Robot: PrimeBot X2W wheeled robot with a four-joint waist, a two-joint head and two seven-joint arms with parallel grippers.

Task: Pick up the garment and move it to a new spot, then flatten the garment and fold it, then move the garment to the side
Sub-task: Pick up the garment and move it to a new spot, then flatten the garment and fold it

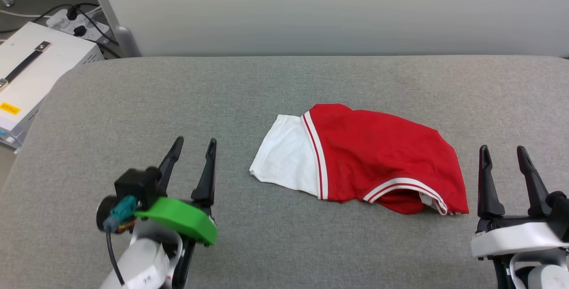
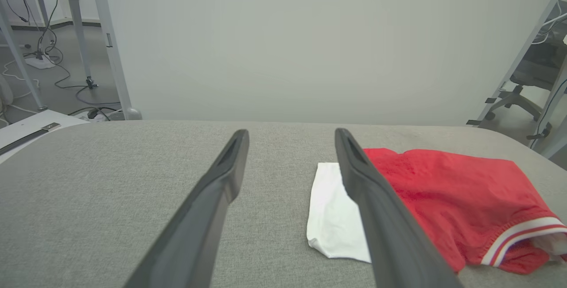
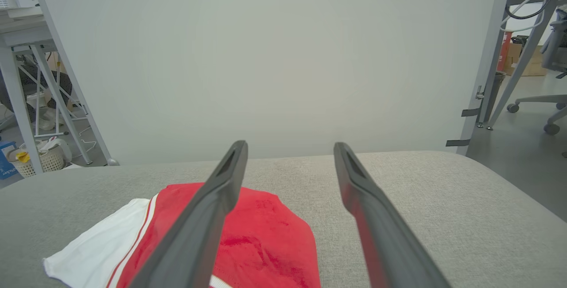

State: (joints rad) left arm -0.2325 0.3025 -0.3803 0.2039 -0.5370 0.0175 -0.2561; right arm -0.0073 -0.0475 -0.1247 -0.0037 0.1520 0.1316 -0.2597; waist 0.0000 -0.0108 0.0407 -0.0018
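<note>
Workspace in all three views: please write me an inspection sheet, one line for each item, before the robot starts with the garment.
Surface: grey fabric-covered table, flat.
Job's things: garment, red with a white sleeve, lying crumpled, no lettering visible.
Clutter: nothing seen.
Grippers: left end effector open, apart from the garment; right end effector open, near its right edge, not touching.
Cables: black cables at a power strip on the floor, far left.
Surroundings: white box, pale wall panel, office chair.

Garment [image 1: 378, 160] on padded table [image 1: 133, 102], between left gripper [image 1: 196, 141] and right gripper [image 1: 502, 148]
</note>
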